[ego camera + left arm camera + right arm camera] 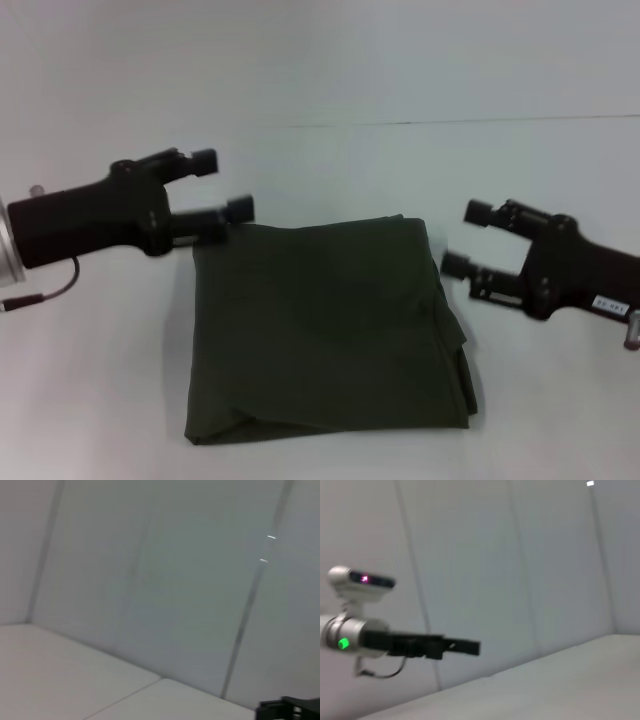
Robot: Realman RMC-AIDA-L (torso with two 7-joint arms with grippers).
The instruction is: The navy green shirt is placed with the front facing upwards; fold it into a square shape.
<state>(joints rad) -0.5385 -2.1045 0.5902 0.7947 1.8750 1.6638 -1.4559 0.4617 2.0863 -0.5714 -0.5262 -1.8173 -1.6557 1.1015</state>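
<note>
While the shirt [325, 330] lies folded into a rough square on the white table [90, 400], the left gripper [222, 186] hangs at its far left corner, fingers spread, empty; the right gripper [466, 238], also spread, hovers beside its right edge.

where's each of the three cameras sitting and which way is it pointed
Head view: from the robot's head, looking forward and down at the folded navy green shirt on the white table; the left gripper and right gripper flank it, both open and empty.
Left wrist view: on the left arm, facing wall panels and table; a dark part at the corner.
Right wrist view: on the right arm, facing the wall.
Shared: the left gripper also shows in the right wrist view.
</note>
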